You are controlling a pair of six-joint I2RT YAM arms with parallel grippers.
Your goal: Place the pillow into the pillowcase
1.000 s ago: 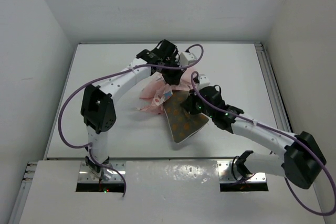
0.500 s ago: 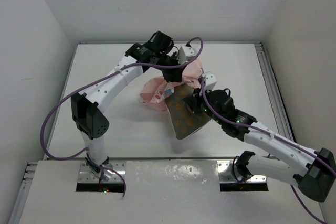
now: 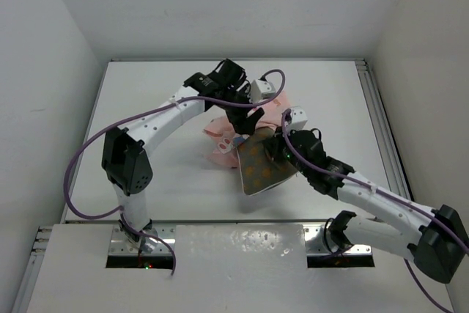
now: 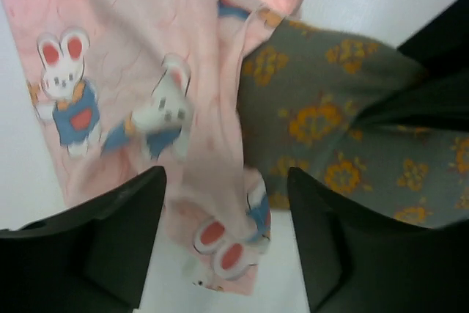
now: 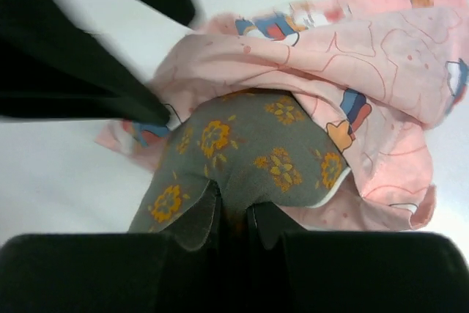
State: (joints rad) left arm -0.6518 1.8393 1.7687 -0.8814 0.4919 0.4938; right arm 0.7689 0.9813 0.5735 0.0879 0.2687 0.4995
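The olive-brown pillow (image 3: 258, 170) with orange flowers is held up over mid-table, its far end tucked under the pink rabbit-print pillowcase (image 3: 223, 141). My right gripper (image 3: 272, 150) is shut on a pinched fold of the pillow (image 5: 249, 144), with the pillowcase (image 5: 352, 56) draped over the pillow's far end. My left gripper (image 3: 245, 121) hovers above the cloth. In the left wrist view it (image 4: 227, 236) is open, with the pillowcase (image 4: 146, 71) loose between and beyond the fingers (image 4: 110, 240) and the pillow (image 4: 330, 122) showing to the right.
The white table (image 3: 146, 108) is walled on three sides, with a metal rail (image 3: 381, 122) along its right edge. Both arms come close together over the cloth. The left gripper's black fingers (image 5: 88, 71) fill the upper left of the right wrist view.
My left gripper has opened and let go of the pillowcase, which has dropped over the pillow's far end. The right arm has shifted the pillow slightly to the right.
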